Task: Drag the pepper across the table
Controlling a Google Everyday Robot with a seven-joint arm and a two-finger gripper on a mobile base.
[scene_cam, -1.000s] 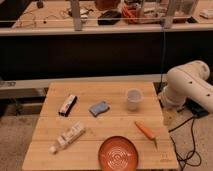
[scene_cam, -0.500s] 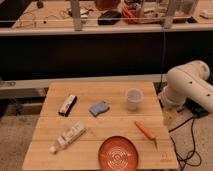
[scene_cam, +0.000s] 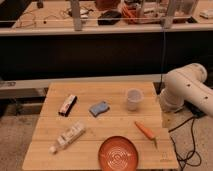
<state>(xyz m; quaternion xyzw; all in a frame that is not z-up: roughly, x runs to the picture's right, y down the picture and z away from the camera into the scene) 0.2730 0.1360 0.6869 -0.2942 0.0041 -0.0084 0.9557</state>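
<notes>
1. Only the arm has moved since the earlier frames: it sits in a slightly different pose off the right edge of the table, and every item lies where it did. You are looking at a motion under way, not a pause.
2. The gripper hangs low under the arm's white elbow, just at the table's right edge and level with its middle. It stands released and grasps nothing. No item is between it and the arm.
3. The pepper lies flat on the near right part of the table, angled with its thin stem tip toward the near right corner. It is just beside the orange plate without touching it, and near the gripper but clearly apart from it.
4. For the task, the arm is moving, but the drag has not begun. The pepper is untouched, so contact comes first.
5. I judge the next move to be a short reach inward and down onto the pepper, which is the closest item to the tool.
6. Mind the direction you drag. The plate sits to the pepper's left and the white cup stands behind it. The blue sponge is farther left. A path between the cup and plate looks the most open.
7. The pepper is slim and tapered, so it may roll or pivot under a push rather than slide straight.
</notes>
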